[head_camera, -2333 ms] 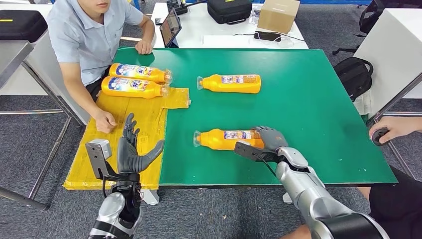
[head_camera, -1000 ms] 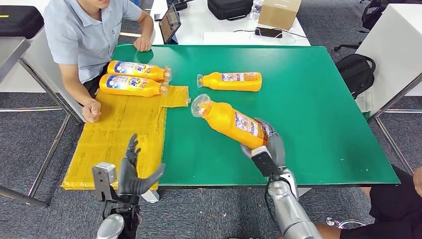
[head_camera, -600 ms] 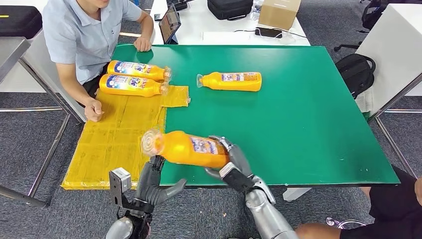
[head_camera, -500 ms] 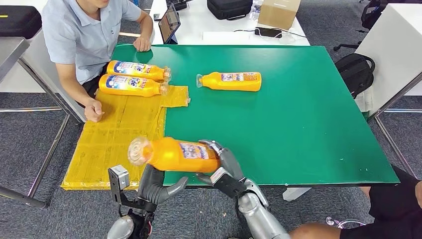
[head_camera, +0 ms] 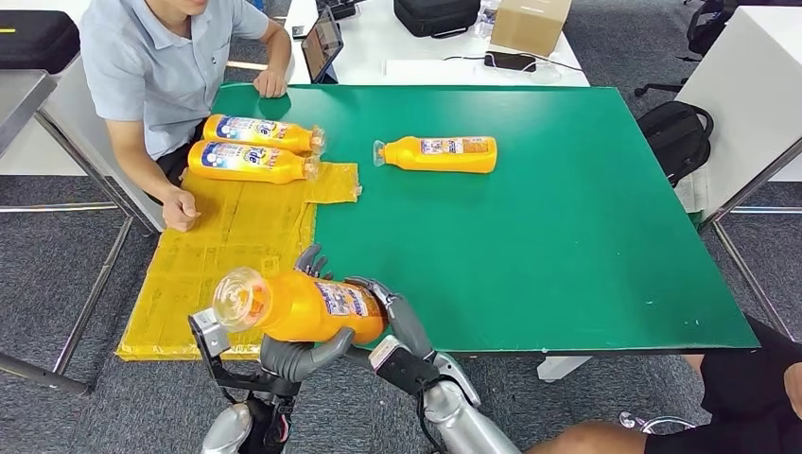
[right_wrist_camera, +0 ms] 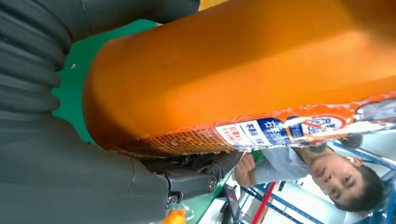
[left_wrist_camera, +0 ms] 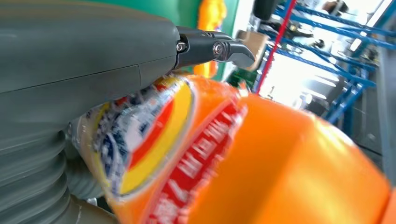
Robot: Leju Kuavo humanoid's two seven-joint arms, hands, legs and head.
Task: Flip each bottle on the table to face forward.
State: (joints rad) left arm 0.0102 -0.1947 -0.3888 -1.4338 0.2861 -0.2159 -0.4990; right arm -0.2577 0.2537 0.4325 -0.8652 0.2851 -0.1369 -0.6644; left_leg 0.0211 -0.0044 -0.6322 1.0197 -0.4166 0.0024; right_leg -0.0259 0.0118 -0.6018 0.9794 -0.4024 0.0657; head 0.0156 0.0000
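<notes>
While a flat green table fills the frame's centre, a hand-over plays out at its lower left edge. A yellow cardboard sheet at left carries two orange plastic bottles already showing their blue front labels; a third orange bottle lies label-back at upper centre. The held orange bottle hangs low in the frame, the right hand wrapped around its base, the left hand cupping it from beneath. Next, judging by this, the left hand must take it, turn it and lay it down.
</notes>
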